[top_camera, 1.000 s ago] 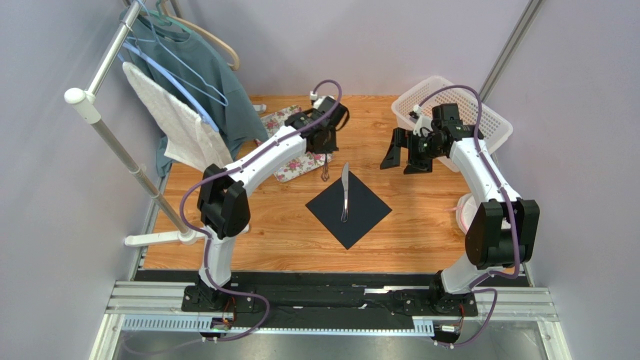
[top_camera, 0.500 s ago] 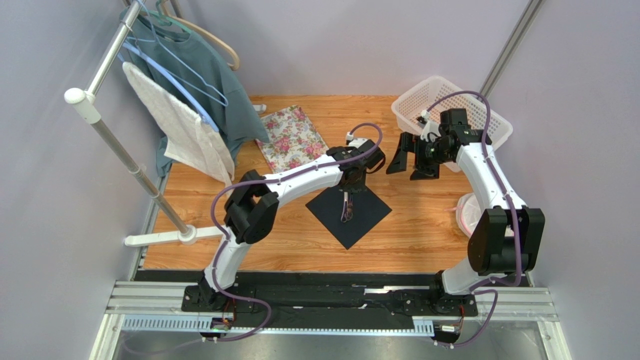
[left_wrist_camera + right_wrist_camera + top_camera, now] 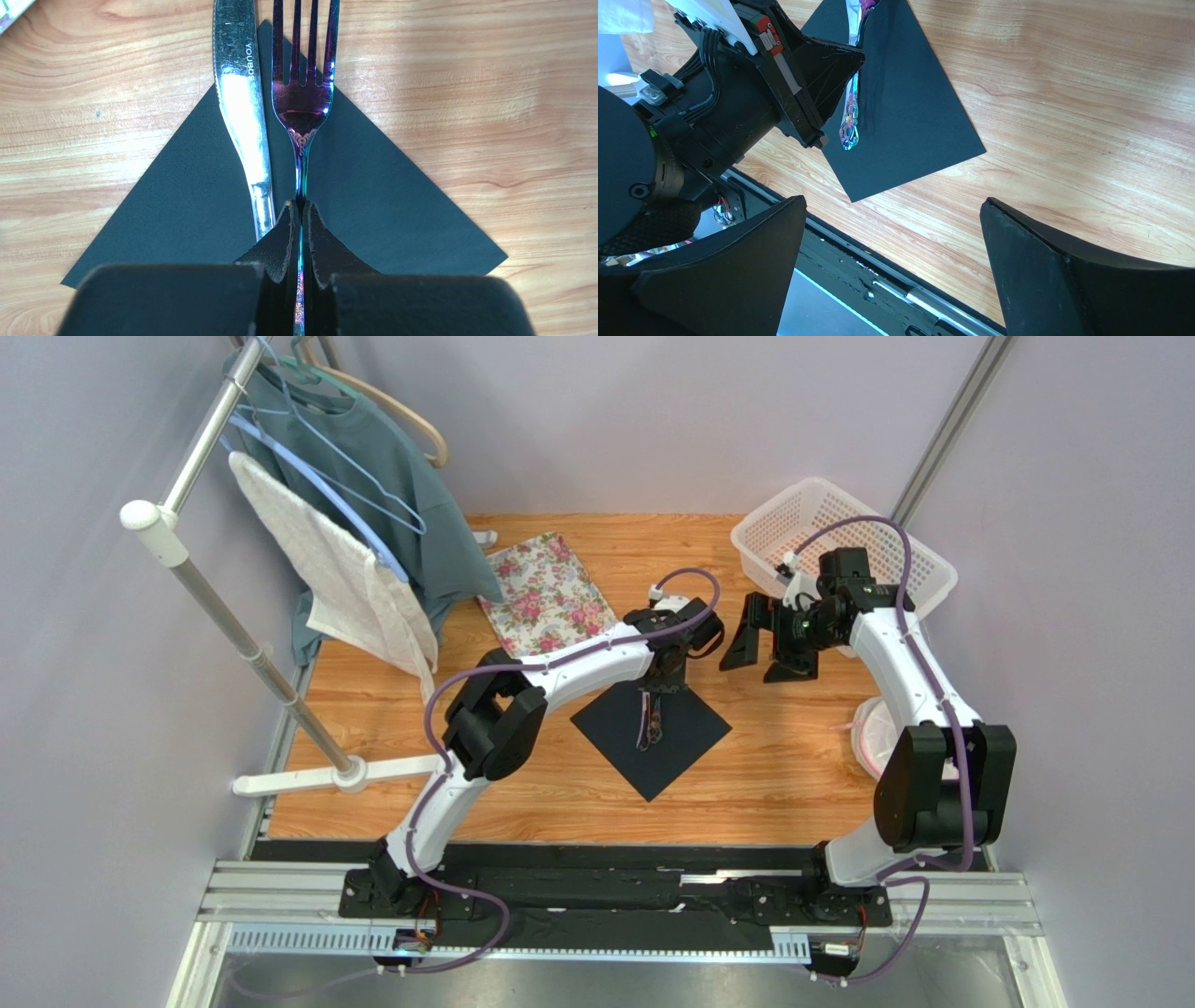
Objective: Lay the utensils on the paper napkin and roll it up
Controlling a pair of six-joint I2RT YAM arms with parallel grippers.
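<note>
My left pincer [image 3: 300,210] is clamped on the handle of the slim iridescent purple metal fork [image 3: 302,91]. It runs just beside the pale silvery metal knife [image 3: 242,105] lying on the thin black square paper napkin [image 3: 393,203]. Both tips pass its corner over the wooden surface [image 3: 491,105]. My right pincer [image 3: 889,210] gapes wide, empty.

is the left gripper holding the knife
No, the left gripper is shut on the purple fork; the knife lies free beside it.
</note>
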